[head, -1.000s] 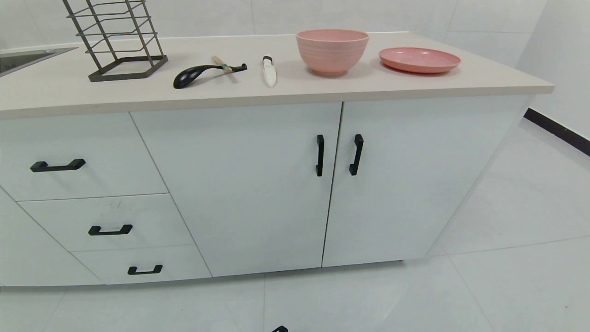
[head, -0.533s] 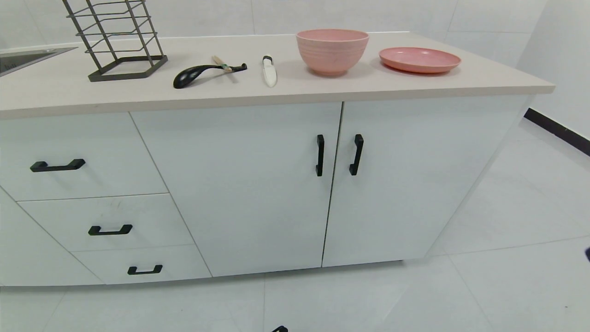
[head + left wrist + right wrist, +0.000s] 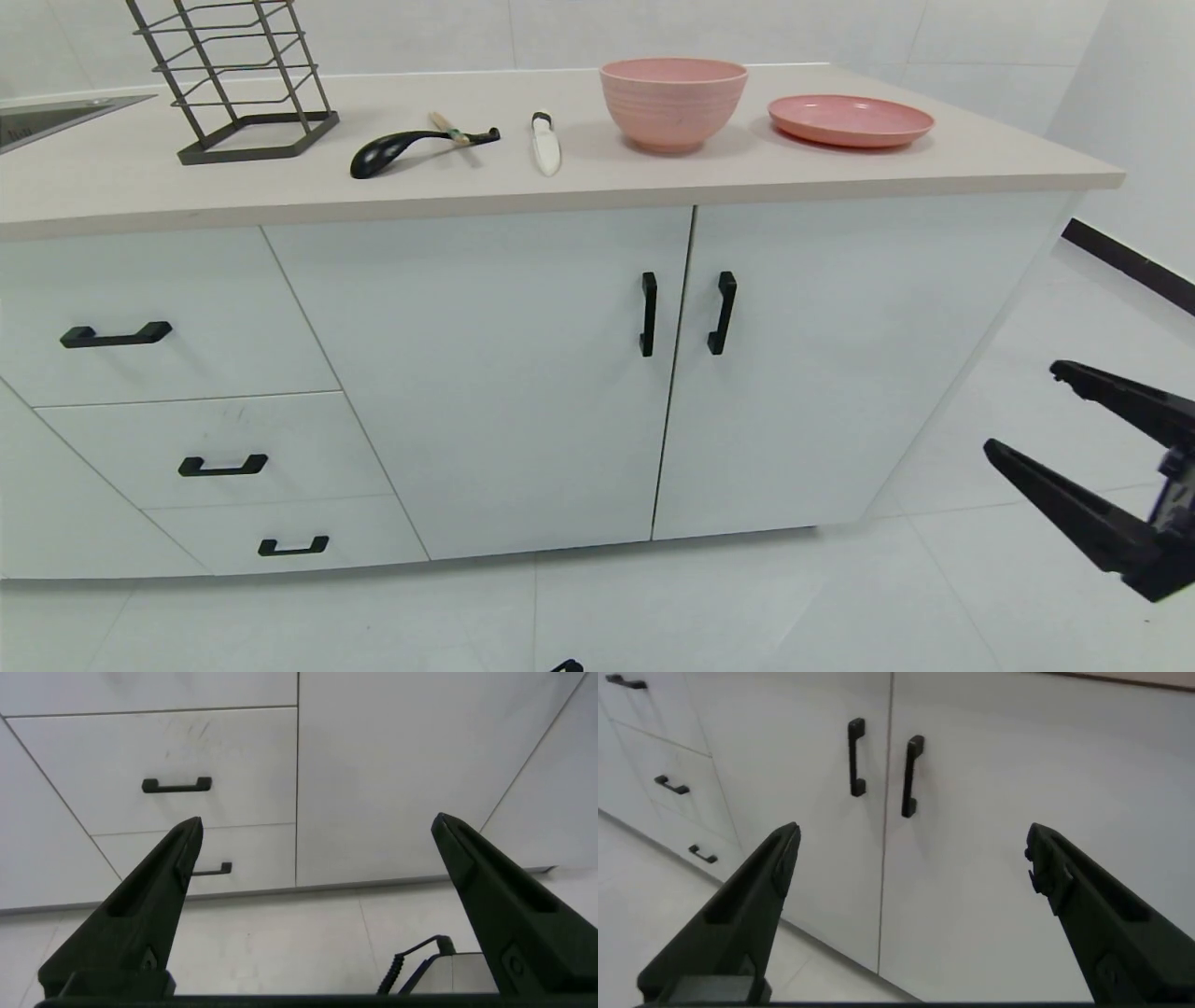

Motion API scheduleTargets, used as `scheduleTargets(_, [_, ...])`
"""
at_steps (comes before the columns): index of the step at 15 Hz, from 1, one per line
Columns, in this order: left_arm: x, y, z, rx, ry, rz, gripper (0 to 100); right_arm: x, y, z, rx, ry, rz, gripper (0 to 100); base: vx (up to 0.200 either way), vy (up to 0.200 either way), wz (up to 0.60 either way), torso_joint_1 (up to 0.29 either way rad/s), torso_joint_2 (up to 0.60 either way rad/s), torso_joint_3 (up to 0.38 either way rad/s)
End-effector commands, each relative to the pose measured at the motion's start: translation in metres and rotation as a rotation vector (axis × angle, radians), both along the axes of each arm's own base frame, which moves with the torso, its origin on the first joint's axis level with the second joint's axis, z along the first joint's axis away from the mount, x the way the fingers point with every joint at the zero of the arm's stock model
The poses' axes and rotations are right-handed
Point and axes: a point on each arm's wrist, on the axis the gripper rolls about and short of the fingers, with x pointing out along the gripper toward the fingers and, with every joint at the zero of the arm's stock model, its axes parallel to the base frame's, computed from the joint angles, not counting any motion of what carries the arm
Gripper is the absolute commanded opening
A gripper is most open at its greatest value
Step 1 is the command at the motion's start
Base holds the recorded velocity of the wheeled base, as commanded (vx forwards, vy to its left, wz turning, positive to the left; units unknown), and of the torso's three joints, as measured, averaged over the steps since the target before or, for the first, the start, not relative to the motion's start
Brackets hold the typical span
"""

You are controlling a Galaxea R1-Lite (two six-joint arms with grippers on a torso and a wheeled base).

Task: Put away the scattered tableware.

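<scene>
On the beige countertop [image 3: 840,173] lie a black spoon [image 3: 411,147], a pair of chopsticks [image 3: 450,131], a white knife [image 3: 545,145], a pink bowl [image 3: 673,103] and a pink plate [image 3: 850,120]. My right gripper [image 3: 1019,411] hangs open at the lower right, well below the counter and out in front of the cabinet, holding nothing. Its wrist view faces the two black door handles [image 3: 882,765] between the open gripper [image 3: 913,844]. My left gripper [image 3: 317,833] is open too, low down and facing the lower drawers [image 3: 177,785].
A dark wire rack [image 3: 241,79] stands at the counter's back left, beside a sink [image 3: 47,117]. Below are three drawers [image 3: 168,327] on the left and two cabinet doors [image 3: 523,373] with black handles [image 3: 684,314]. Tiled floor [image 3: 1027,597] spreads to the right.
My right gripper has come level into the head view at the lower right, open. Nothing on the counter has moved.
</scene>
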Motion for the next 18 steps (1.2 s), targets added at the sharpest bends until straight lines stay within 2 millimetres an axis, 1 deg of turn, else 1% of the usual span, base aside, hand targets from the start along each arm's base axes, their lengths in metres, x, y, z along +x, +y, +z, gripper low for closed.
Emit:
scheduleTargets(1, [0.0, 0.0, 0.0, -0.003, 0.002, 0.003, 100, 0.034, 0.017, -0.021, -0.032, 0.101, 0.114, 100, 0.0, 0.0, 0.0, 0.0, 0.0, 0.0])
scheduleTargets(4, [0.0, 0.0, 0.0, 0.002, -0.003, -0.02, 100, 0.065, 0.036, -0.017, -0.047, 0.071, 0.176, 100, 0.0, 0.0, 0.0, 0.0, 0.0, 0.0])
scheduleTargets(5, [0.0, -0.001, 0.005, 0.006, -0.047, -0.019, 100, 0.074, 0.043, -0.02, -0.051, 0.079, 0.196, 100, 0.0, 0.0, 0.0, 0.0, 0.0, 0.0])
scheduleTargets(7, [-0.003, -0.001, 0.025, 0.037, -0.251, -0.014, 100, 0.087, 0.051, -0.027, -0.058, 0.103, 0.214, 100, 0.0, 0.0, 0.0, 0.0, 0.0, 0.0])
scheduleTargets(8, [-0.004, -0.001, 0.027, 0.046, -0.273, -0.019, 100, 0.09, 0.053, -0.027, -0.058, 0.1, 0.217, 100, 0.0, 0.0, 0.0, 0.0, 0.0, 0.0])
scheduleTargets(9, [-0.005, -0.003, 0.032, 0.06, -0.299, -0.122, 100, 0.102, 0.058, -0.027, -0.061, 0.082, 0.221, 100, 0.0, 0.0, 0.0, 0.0, 0.0, 0.0])
scheduleTargets(10, [-0.004, -0.005, 0.039, 0.065, -0.276, -0.246, 100, 0.109, 0.06, -0.029, -0.07, 0.08, 0.221, 100, 0.0, 0.0, 0.0, 0.0, 0.0, 0.0])
scheduleTargets(11, [0.0, -0.007, 0.048, 0.065, -0.226, -0.322, 100, 0.114, 0.061, -0.033, -0.074, 0.088, 0.221, 100, 0.0, 0.0, 0.0, 0.0, 0.0, 0.0])
scheduleTargets(12, [0.007, -0.008, 0.066, 0.07, -0.193, -0.376, 100, 0.119, 0.063, -0.036, -0.077, 0.089, 0.223, 100, 0.0, 0.0, 0.0, 0.0, 0.0, 0.0])
scheduleTargets(13, [0.018, -0.009, 0.083, 0.071, -0.157, -0.415, 100, 0.128, 0.066, -0.03, -0.07, 0.056, 0.223, 100, 0.0, 0.0, 0.0, 0.0, 0.0, 0.0])
scheduleTargets(14, [0.028, -0.01, 0.098, 0.079, -0.143, -0.498, 100, 0.134, 0.07, -0.025, -0.062, 0.025, 0.226, 100, 0.0, 0.0, 0.0, 0.0, 0.0, 0.0])
scheduleTargets(15, [0.041, -0.013, 0.108, 0.088, -0.15, -0.626, 100, 0.138, 0.072, -0.023, -0.06, 0.013, 0.23, 100, 0.0, 0.0, 0.0, 0.0, 0.0, 0.0])
scheduleTargets(16, [0.051, -0.015, 0.113, 0.084, -0.146, -0.687, 100, 0.139, 0.073, -0.024, -0.061, 0.018, 0.23, 100, 0.0, 0.0, 0.0, 0.0, 0.0, 0.0])
scheduleTargets(17, [0.072, -0.023, 0.118, 0.088, -0.172, -0.823, 100, 0.14, 0.077, -0.029, -0.067, 0.028, 0.253, 100, 0.0, 0.0, 0.0, 0.0, 0.0, 0.0])
scheduleTargets(18, [0.083, -0.029, 0.118, 0.088, -0.177, -0.896, 100, 0.141, 0.079, -0.029, -0.069, 0.022, 0.276, 100, 0.0, 0.0, 0.0, 0.0, 0.0, 0.0])
